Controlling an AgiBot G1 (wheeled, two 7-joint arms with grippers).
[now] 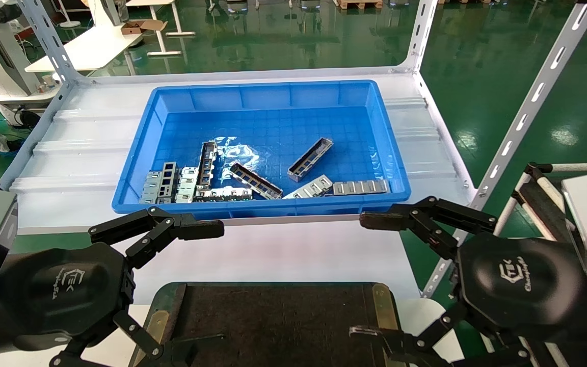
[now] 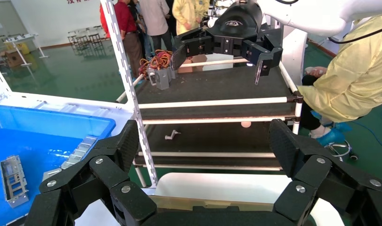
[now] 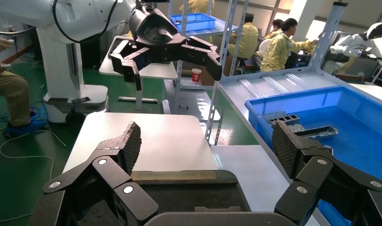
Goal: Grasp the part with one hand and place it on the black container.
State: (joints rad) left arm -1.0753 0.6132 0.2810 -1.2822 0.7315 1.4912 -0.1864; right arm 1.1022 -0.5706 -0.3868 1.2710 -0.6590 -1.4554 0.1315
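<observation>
The part [image 1: 310,159], a silver-grey channel with rectangular cut-outs, lies slanted in the blue bin [image 1: 273,94], right of its middle. It likely also shows in the left wrist view [image 2: 12,181]. The black container [image 1: 273,321] with olive-brass side strips sits at the near edge between my grippers, and shows in the right wrist view [image 3: 179,193]. My left gripper [image 1: 204,290] is open and empty over the container's left end. My right gripper [image 1: 362,276] is open and empty over its right end. Both are well short of the bin.
In the bin also lie a darker channel strip [image 1: 255,180], another silver channel [image 1: 207,164] and flat multi-window plates [image 1: 163,183], [image 1: 359,187]. White perforated rack posts [image 1: 528,109] stand at the shelf's corners. A cart with black shelves [image 2: 212,89] stands at the right.
</observation>
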